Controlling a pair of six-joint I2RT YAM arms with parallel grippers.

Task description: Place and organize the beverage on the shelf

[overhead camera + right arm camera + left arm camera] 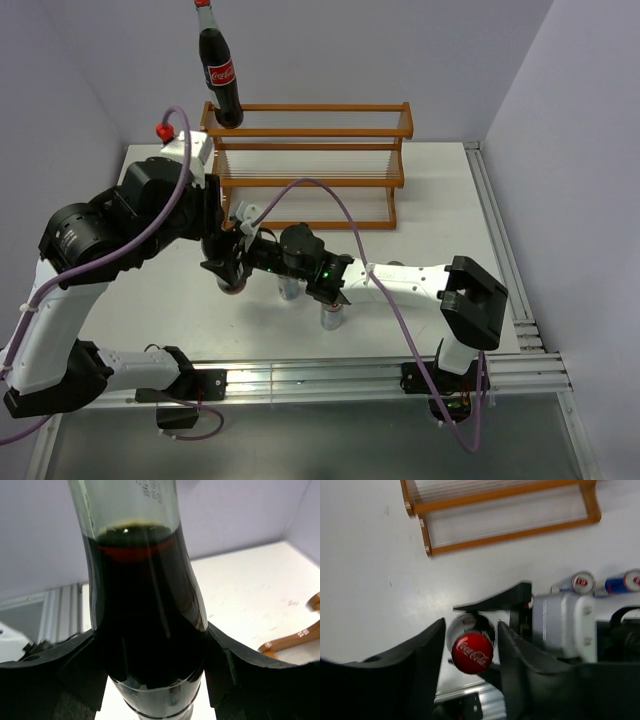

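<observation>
Spreading white beneath everything, the desk (440, 200) carries the shelf (310, 132) well beyond both sets of jaws. The left arm (100, 235) and the right arm (400, 280) reach in from either side and meet at mid-desk, short of the shelf's lowest tier. A bottle (150, 630) stands upright between them. The right jaws are clamped on its dark body, with a finger (65, 665) pressed to each side. Whether its base rests on the desk cannot be told. A second bottle (221, 75) stands upright on the shelf's top tier at the left end, far ahead of the jaws. Two cans (582, 582) stand on the desk just right of the jaws, beside the right arm and apart from the shelf. Smallest is the red cap (472, 652) of the clamped bottle. The left jaws hang around it, slightly apart, with a thin gap between each finger (420, 660) and the cap, so they grip nothing.
</observation>
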